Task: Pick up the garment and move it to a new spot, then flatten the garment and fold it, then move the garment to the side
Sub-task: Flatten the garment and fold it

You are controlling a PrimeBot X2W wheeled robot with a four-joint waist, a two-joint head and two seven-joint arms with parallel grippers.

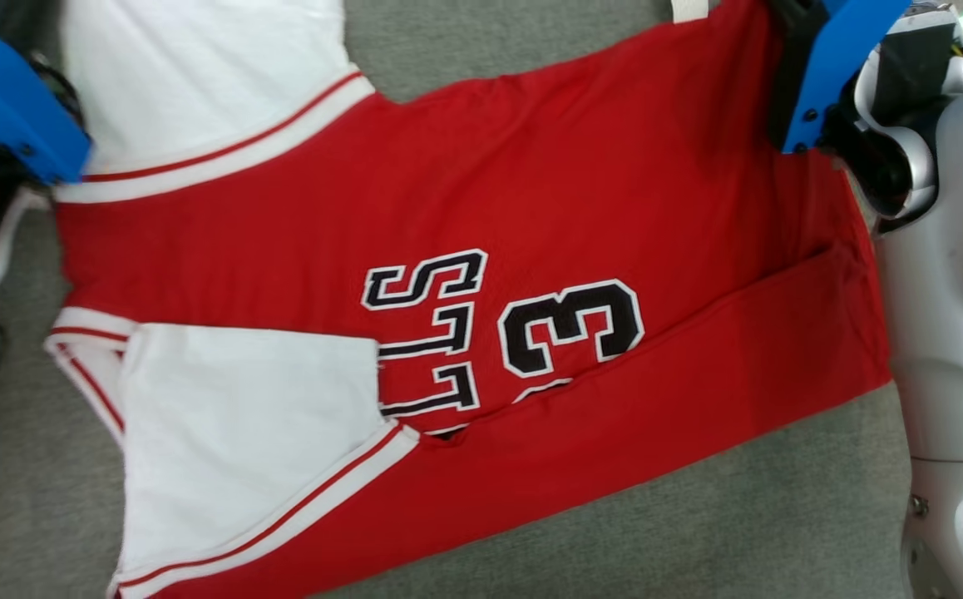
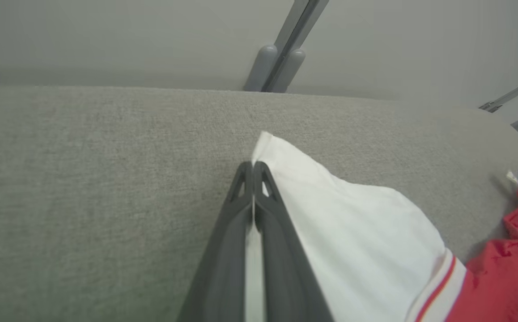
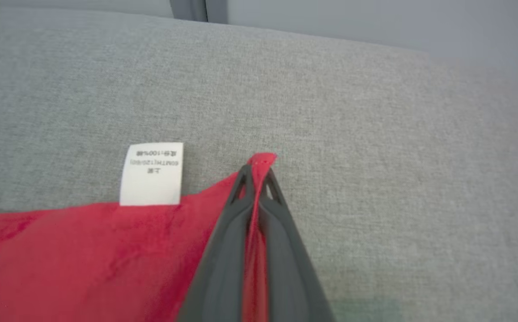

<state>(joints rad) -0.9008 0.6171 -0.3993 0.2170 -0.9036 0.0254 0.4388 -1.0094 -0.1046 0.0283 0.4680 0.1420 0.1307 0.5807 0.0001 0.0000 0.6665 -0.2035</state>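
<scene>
Head view: the garment point(image 1: 481, 216) lies spread on the grey cloth top point(image 1: 490, 42), its long axis running left to right, with one end by each arm.

Left wrist view: the left gripper point(image 2: 253, 169) is clenched on the corner of the white sleeve point(image 2: 353, 232), near the top's far edge.

Right wrist view: the right gripper point(image 3: 257, 172) is pinched on what looks like the red hem corner, with the care label point(image 3: 151, 173) just beside it.

A glossy white shell point(image 1: 955, 291) with a small screw point(image 1: 916, 504), blue wrist plates point(image 1: 835, 66) and dark grey fingers point(image 2: 223, 268) are seen.
</scene>
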